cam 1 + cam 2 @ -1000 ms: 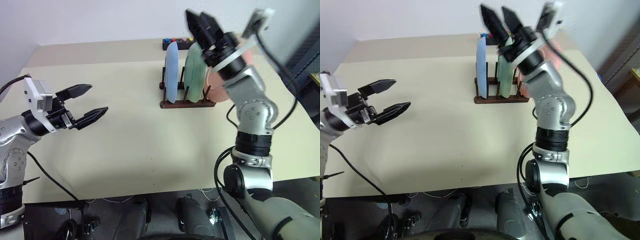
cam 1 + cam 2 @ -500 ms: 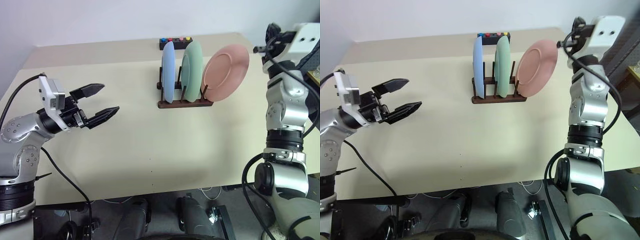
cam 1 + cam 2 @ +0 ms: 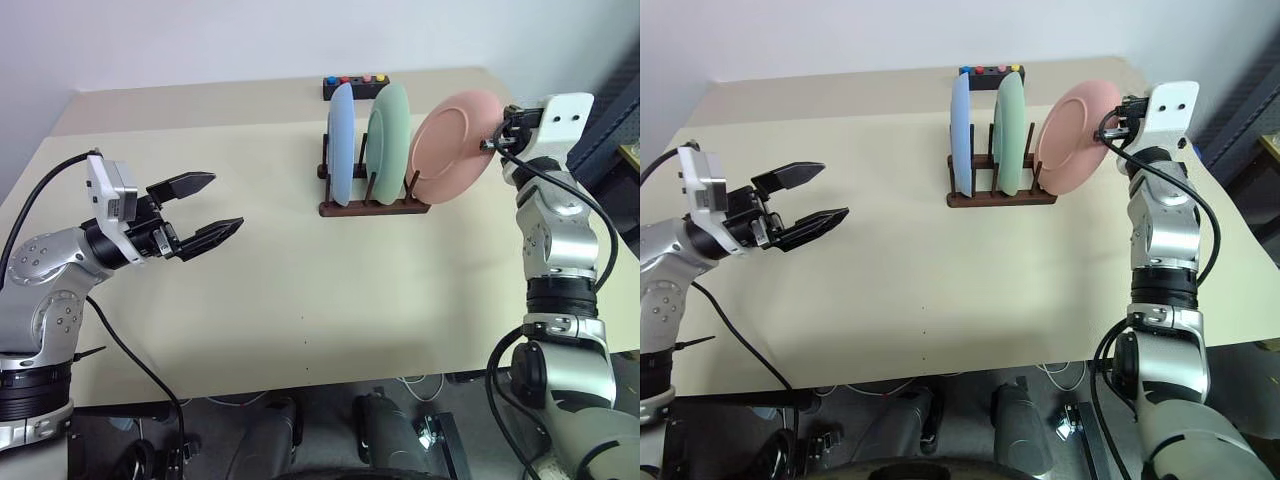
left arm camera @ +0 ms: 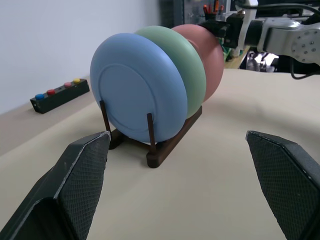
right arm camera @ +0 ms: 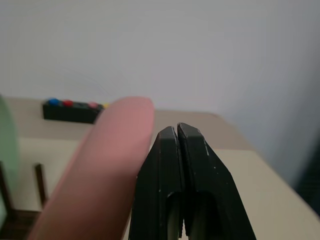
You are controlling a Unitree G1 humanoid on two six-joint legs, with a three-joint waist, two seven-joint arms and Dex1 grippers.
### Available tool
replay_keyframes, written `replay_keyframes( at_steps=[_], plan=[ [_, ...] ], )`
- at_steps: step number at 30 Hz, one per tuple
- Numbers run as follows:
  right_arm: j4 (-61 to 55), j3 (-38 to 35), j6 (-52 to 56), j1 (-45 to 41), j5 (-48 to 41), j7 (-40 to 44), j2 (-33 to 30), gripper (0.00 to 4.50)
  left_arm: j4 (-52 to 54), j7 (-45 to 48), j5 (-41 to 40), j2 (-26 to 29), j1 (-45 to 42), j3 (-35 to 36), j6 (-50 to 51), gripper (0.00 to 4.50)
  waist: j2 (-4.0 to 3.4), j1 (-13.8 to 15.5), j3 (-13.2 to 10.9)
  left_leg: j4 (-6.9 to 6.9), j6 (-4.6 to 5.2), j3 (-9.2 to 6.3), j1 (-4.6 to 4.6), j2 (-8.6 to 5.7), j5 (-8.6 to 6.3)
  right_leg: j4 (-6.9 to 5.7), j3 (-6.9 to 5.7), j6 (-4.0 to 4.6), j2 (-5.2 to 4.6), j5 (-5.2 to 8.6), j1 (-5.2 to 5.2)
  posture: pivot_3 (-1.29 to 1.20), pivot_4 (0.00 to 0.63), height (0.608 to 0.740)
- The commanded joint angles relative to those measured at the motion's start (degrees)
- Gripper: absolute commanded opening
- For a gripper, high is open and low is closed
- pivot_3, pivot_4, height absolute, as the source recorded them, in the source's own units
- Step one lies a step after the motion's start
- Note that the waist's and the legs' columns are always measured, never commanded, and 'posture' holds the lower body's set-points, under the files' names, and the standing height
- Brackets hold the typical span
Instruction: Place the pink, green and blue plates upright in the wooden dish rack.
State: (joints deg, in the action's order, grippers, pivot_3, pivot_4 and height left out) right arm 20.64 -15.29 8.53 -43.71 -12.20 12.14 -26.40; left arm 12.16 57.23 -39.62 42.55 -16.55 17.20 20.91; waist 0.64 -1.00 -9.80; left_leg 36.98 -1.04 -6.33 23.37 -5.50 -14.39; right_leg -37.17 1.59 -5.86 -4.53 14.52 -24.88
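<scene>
Watching all 3 plates stand in the wooden dish rack [image 3: 372, 205]: blue plate [image 3: 341, 142], green plate [image 3: 388, 140], then pink plate [image 3: 452, 145] leaning outward. My right gripper [image 5: 179, 134], pinched empty, sits beside pink; left gripper [image 3: 205, 207] gapes idle. Next I judge a nudge upright.

Lab: bare test table [image 3: 300, 290], button box [image 3: 354, 86]

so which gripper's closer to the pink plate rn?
Right. The right gripper, fingers shut, sits just beside the pink plate's outer rim; touching or not, can't tell. The left gripper hangs open far across the table.
</scene>
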Motion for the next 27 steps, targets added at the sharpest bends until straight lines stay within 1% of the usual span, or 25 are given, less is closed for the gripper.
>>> replay_keyframes(
  at_steps=[1,7,10,15,17,20,24,27],
  plan=[
    [-5.3,0.0,1.5,-2.1,-2.7,2.2,0.6,0.06,0.4,-0.2,0.3,0.2,-0.9,0.8,-1.1,4.5,0.0,0.0,0.0,0.0,0.0,0.0,0.0,0.0,0.0,0.0,0.0,0.0,0.0,0.0,0.0,0.0,0.15,0.74],
    [-8.7,1.6,4.3,-2.3,-4.9,5.7,1.6,0.06,0.6,-0.5,0.3,0.3,-0.9,1.2,-0.9,4.5,0.0,0.1,0.0,0.02,0.0,-0.02,0.0,0.0,0.0,0.0,-0.01,0.0,0.0,0.0,0.01,0.0,0.15,0.74],
    [-8.5,1.7,4.0,-1.9,-4.6,5.7,1.6,0.06,0.7,-0.6,0.4,0.2,-0.8,1.0,-1.1,4.5,0.0,0.2,0.0,0.02,0.0,-0.02,0.0,0.0,0.0,0.0,-0.02,0.0,0.0,0.0,0.01,0.0,0.15,0.74],
    [-7.7,-0.2,2.6,-2.9,-5.5,5.1,1.5,0.06,0.6,-0.5,0.5,0.3,-0.5,1.0,-0.9,4.5,0.0,0.1,0.0,0.02,0.0,-0.02,0.0,0.0,0.0,0.0,-0.02,0.0,0.0,0.0,0.0,0.0,0.15,0.74],
    [-7.9,-2.0,2.2,-3.8,-8.0,5.8,1.8,0.06,0.5,0.0,-0.4,0.5,-0.5,0.8,0.2,4.5,0.0,0.2,0.0,0.02,0.0,-0.02,0.0,0.0,0.0,0.0,-0.02,0.0,-0.01,0.0,0.0,0.0,0.15,0.74],
    [-10.4,-4.7,1.9,-5.0,-14.7,9.7,2.9,0.83,-0.3,0.2,-1.4,0.8,-1.3,0.6,2.3,4.5,0.0,0.1,0.0,0.02,0.0,-0.02,0.0,0.0,0.0,0.0,-0.02,0.0,0.0,0.0,0.01,0.0,0.15,0.74],
    [-15.5,-6.1,4.2,-5.5,-23.9,16.3,3.7,2.85,-2.1,-1.8,-1.1,0.4,-3.1,0.4,4.1,4.5,0.0,0.1,0.0,0.02,0.01,-0.03,0.0,0.0,-0.01,-0.01,-0.03,0.0,0.0,0.0,0.01,0.0,0.15,0.74],
    [-20.0,-5.4,9.0,-4.3,-30.5,21.3,3.0,4.39,-2.7,-1.8,-1.9,0.3,-3.7,0.5,5.6,4.5,0.0,0.1,0.0,0.04,0.03,-0.03,0.0,0.0,-0.02,-0.01,-0.04,-0.01,0.0,0.0,0.02,0.0,0.15,0.74]
  ],
)
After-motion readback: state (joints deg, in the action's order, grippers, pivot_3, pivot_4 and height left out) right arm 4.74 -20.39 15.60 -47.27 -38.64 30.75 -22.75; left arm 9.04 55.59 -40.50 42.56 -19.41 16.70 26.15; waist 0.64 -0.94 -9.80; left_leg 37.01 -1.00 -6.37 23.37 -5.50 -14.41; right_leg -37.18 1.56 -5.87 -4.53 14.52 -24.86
